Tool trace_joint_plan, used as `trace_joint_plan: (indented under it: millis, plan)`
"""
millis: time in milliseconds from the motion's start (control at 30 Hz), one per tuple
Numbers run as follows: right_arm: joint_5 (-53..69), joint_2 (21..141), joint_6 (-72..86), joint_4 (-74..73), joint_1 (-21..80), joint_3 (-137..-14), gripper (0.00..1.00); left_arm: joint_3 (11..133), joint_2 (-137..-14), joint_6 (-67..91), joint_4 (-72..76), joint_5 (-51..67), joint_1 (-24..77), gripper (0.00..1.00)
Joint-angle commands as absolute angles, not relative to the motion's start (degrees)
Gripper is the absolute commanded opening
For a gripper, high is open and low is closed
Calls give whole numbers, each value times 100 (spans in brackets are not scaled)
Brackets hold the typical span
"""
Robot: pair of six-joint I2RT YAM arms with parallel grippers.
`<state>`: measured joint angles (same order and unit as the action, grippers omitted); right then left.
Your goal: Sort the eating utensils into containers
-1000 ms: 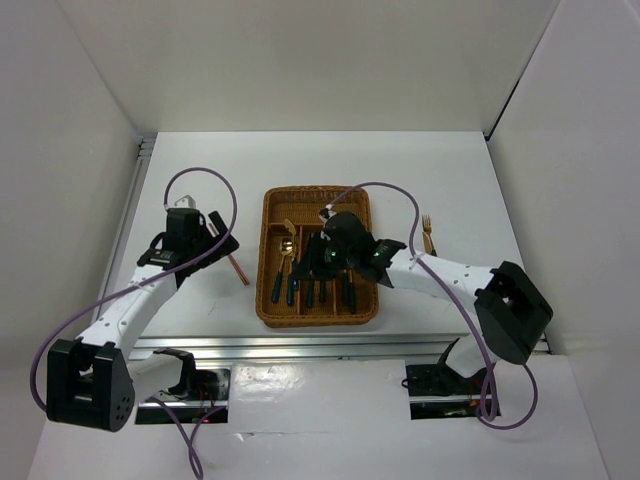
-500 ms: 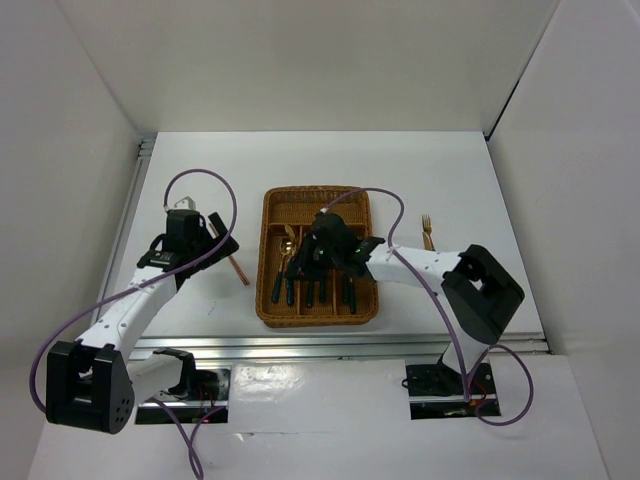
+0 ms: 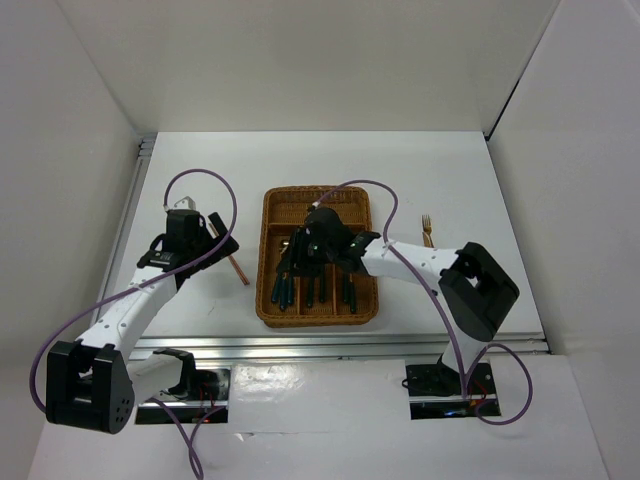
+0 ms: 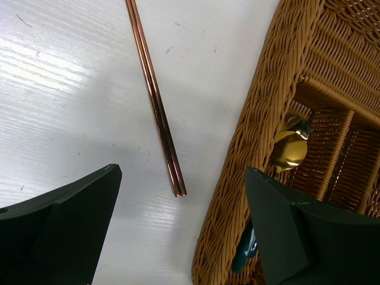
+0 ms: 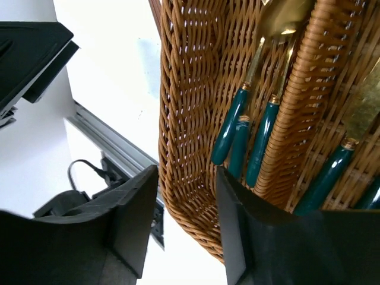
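The wicker tray (image 3: 270,215) lies mid-table and holds several green-handled utensils (image 3: 312,291) in its long slots. My right gripper (image 3: 291,262) hovers low over the tray's left slot, open, with nothing between its fingers. In the right wrist view that gripper (image 5: 187,221) stands above the tray's woven wall (image 5: 190,107), next to gold spoons with green handles (image 5: 229,133) and a knife (image 5: 332,173). A pair of copper chopsticks (image 4: 155,101) lies on the table left of the tray (image 4: 261,119). My left gripper (image 4: 184,237) hangs open above their near ends. One fork (image 3: 428,231) lies right of the tray.
White walls enclose the table on three sides. A metal rail (image 3: 340,345) runs along the near edge by the arm bases. A purple cable (image 3: 372,190) loops over the tray's far right corner. A spoon's gold bowl (image 4: 290,149) shows in the left slot.
My right gripper has slid slightly left over the tray and its jaws have parted. The left arm and the chopsticks have not moved.
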<state>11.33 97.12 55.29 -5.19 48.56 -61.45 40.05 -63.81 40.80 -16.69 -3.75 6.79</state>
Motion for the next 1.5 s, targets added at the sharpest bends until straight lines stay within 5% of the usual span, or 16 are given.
trace_joint_plan:
  millis: [0, 400, 567, 733, 1000, 1467]
  plan:
    - [959, 9643, 5117, -755, 4904, -6556, 52, 4034, -6302, 4104, -1538, -422, 642, 100]
    - [-763, 7657, 3745, -2328, 3166, -6382, 97, 4034, -6354, 4000, -1424, -264, 642, 100]
    - [-1195, 7225, 3402, -3005, 1937, -5906, 97, 4034, -6407, 3999, -1424, -211, 642, 100]
    - [-1397, 7636, 3095, -3603, 1091, -5652, 86, 4034, -6469, 3999, -1310, -149, 642, 100]
    - [-158, 8182, 2778, -3340, -60, -5212, 76, 4034, -6574, 3946, -1257, -97, 642, 100]
    - [-430, 8420, 2971, -3454, -62, -4860, 73, 3929, -6741, 3946, -1143, -44, 642, 100]
